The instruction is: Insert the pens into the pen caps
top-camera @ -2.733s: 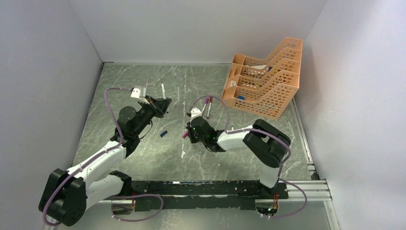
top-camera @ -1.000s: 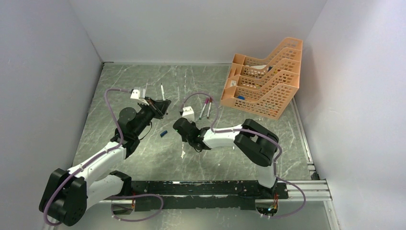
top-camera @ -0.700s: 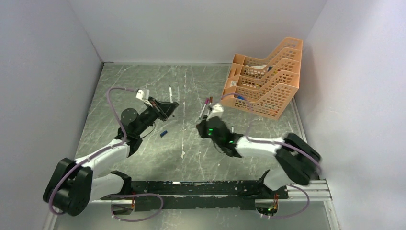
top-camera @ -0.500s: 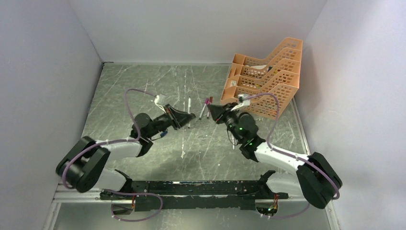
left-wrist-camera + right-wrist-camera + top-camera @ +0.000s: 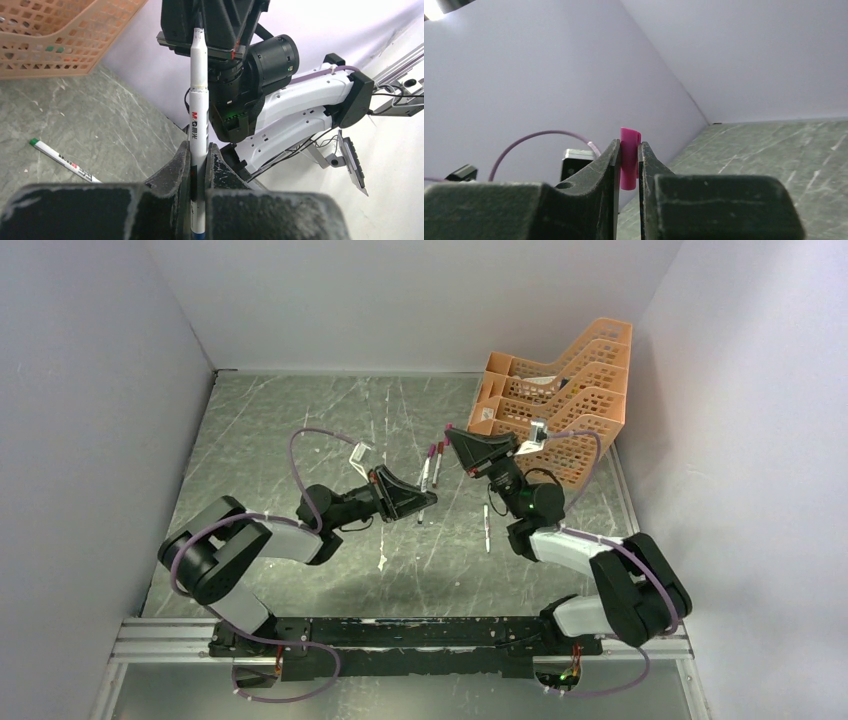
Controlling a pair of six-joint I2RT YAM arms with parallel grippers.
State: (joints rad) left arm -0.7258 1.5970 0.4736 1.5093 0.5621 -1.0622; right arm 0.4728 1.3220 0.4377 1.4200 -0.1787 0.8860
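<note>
Gripping a white pen (image 5: 198, 115) low on its barrel, the left gripper (image 5: 198, 148) has its fingers closed tight on it, so most of the shaft juts out past the fingertips with the bare nib foremost. In the left wrist view the nib lines up with the black body of the right gripper (image 5: 455, 438), which faces it (from above the two grippers are near each other but apart).

The right gripper is closed on a magenta cap (image 5: 630, 134), pinched upright between its two fingers (image 5: 610, 165); the top of the cap pokes out just above the fingertips and its lower part shows between them. Which end of the cap is open cannot be told.

On the table (image 5: 300, 420), between the two grippers, two capped pens (image 5: 428, 468) lie side by side, touching or nearly so. A fourth pen (image 5: 486, 525) lies just beside the right arm. Behind the right gripper stands the orange tray (image 5: 560, 410), against the far right wall.
</note>
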